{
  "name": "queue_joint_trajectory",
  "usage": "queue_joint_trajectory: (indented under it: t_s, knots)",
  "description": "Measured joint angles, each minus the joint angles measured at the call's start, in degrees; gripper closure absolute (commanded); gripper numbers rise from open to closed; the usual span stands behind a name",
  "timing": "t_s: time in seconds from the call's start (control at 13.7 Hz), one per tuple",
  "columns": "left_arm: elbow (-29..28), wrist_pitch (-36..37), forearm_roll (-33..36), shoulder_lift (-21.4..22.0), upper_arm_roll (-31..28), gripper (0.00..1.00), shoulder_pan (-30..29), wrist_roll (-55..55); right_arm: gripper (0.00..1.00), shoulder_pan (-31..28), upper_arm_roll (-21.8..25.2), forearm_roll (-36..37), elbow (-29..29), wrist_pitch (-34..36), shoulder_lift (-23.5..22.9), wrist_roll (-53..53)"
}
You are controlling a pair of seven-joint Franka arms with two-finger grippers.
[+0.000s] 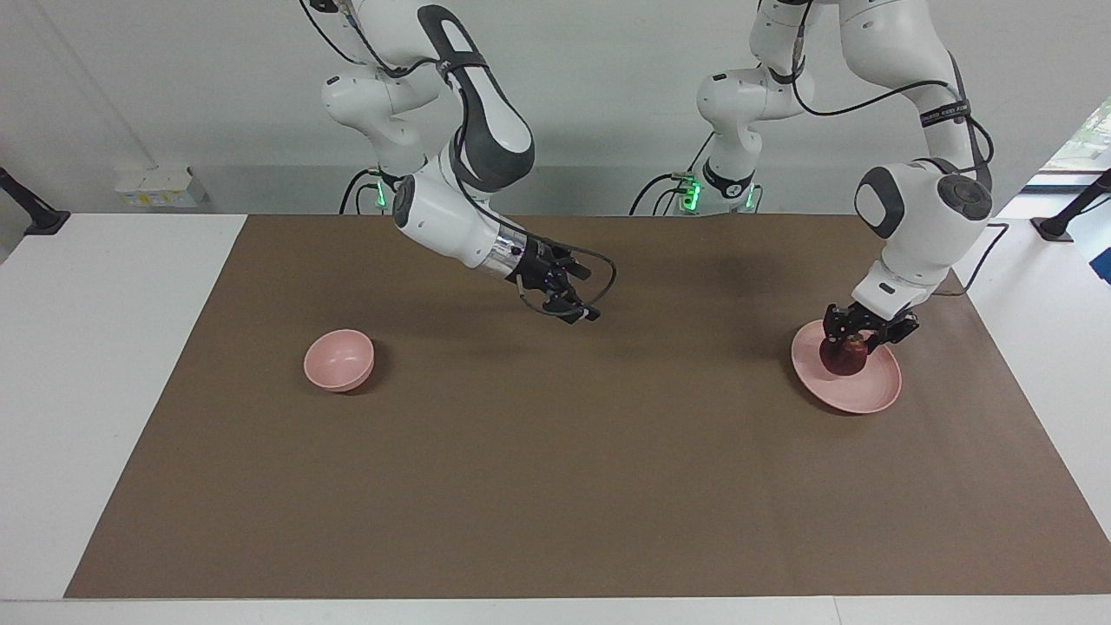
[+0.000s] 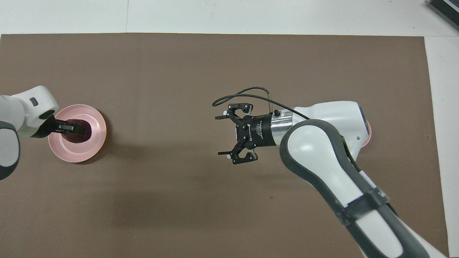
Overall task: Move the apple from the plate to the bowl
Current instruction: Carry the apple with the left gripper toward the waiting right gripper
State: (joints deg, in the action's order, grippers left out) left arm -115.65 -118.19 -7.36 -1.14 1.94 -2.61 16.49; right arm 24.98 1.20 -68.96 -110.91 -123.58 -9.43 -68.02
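Apple [image 1: 841,358]: dark red, sitting on the plate [image 1: 872,389], about at its middle in the facing view; the overhead view shows it [image 2: 79,129] partly covered by black fingers.
Plate: pale pink, flat, on the brown mat [image 1: 573,469] at the left arm's end of the tabletop [image 1: 95,365].
Left gripper [image 1: 861,334]: down on the apple from above, fingers clamped on its upper part; the apple rests on the plate.
Bowl [image 1: 339,359]: pale pink, deep, nothing in it, at the right arm's end of the mat, well apart from the plate; in the overhead view only a sliver of its rim [image 2: 369,130] shows past the right arm's wrist.
Right gripper [image 1: 575,304]: in the air over the middle of the mat, between bowl and plate, fingers [image 2: 224,153] wide apart, holding nothing; a black cable [image 1: 599,273] loops off its wrist.
In the way: the right arm hangs over the stretch of mat between plate and bowl; the mat under it is bare.
Around: white boxes [image 1: 161,187] at the wall at 10 o'clock in the facing view; a dark object [image 2: 444,9] at the overhead view's 1 o'clock corner, too cropped to tell what.
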Motion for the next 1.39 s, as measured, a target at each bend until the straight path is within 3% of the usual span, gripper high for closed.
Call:
queue_joint_trajectory:
  t_s: [0.22, 0.58, 0.95, 1.39]
  knots:
    - [3.45, 6.02, -8.54, 0.61, 0.52, 1.0, 2.32, 0.62, 0.0, 0.01, -0.04, -0.13, 1.49, 1.04, 1.12, -5.65]
    - [3.75, 9.45, -21.51, 0.42, 1.51, 1.0, 6.65, 0.66, 0.0, 2.31, -0.3, -0.14, 3.69, 0.8, 2.32, -15.08]
    - [4.07, 13.59, -33.8, 0.42, 4.16, 1.0, 6.85, 0.69, 0.0, 6.03, -0.41, 0.64, 2.15, -2.39, 2.23, -16.36]
    - [4.49, 18.07, -42.07, 0.42, 4.33, 1.0, 6.85, 0.69, 0.0, 9.34, -0.43, 0.67, 0.91, -7.88, 1.82, -16.36]
